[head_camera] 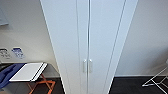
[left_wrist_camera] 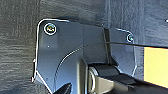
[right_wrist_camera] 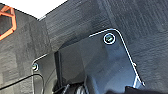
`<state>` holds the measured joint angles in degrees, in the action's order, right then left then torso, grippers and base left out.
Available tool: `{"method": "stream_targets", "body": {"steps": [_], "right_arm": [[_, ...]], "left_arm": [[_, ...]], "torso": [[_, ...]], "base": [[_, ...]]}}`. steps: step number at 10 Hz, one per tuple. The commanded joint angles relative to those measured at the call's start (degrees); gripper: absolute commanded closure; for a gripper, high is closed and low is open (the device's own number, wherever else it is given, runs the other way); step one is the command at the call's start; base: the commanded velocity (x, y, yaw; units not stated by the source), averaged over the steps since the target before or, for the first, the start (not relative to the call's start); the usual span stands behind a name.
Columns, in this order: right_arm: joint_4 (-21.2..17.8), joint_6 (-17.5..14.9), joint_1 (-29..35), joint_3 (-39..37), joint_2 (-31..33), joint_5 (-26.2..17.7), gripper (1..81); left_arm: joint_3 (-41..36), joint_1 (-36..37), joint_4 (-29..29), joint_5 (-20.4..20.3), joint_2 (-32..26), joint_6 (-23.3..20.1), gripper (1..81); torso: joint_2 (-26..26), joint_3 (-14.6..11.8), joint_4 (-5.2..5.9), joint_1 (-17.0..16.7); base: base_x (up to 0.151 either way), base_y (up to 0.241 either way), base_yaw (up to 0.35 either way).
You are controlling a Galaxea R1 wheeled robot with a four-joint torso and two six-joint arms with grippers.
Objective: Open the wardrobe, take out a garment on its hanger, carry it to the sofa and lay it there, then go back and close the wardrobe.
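Observation:
The wardrobe (head_camera: pixel 88 37) stands right in front of me in the head view, tall, narrow and white. Both full-height doors are shut, meeting at a middle seam. Two small white vertical handles (head_camera: pixel 87 65) sit side by side at that seam, low in the picture. The garment and the sofa are hidden from me. Both wrist views look down on dark carpet past the robot's own dark plate.
A small white-topped table (head_camera: pixel 28 71) on an orange frame (head_camera: pixel 41 86) stands left of the wardrobe, with blue cloth (head_camera: pixel 7 73) beside it. A white wire rack (head_camera: pixel 157 80) stands at the lower right. White walls flank the wardrobe; dark carpet (right_wrist_camera: pixel 140 22) covers the floor.

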<state>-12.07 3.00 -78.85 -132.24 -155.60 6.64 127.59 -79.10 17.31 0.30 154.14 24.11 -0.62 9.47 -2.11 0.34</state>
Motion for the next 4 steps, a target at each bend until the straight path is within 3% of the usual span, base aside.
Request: {"method": "stream_targets", "body": {"steps": [1,4], "right_arm": [[9.6,-0.3,-6.4,-17.0,-10.6,1.1,1.0],[12.0,-0.3,-9.0,-19.1,-12.7,1.1,1.0]], "left_arm": [[12.0,-3.6,4.3,-2.2,8.9,-0.2,1.0],[20.5,-4.0,4.4,-1.8,14.7,-0.2,1.0]], "torso": [[0.0,0.0,0.0,0.0],[0.0,-0.1,0.0,-0.1]], "base": [[0.0,0.0,0.0],[0.0,0.0,0.0]]}}
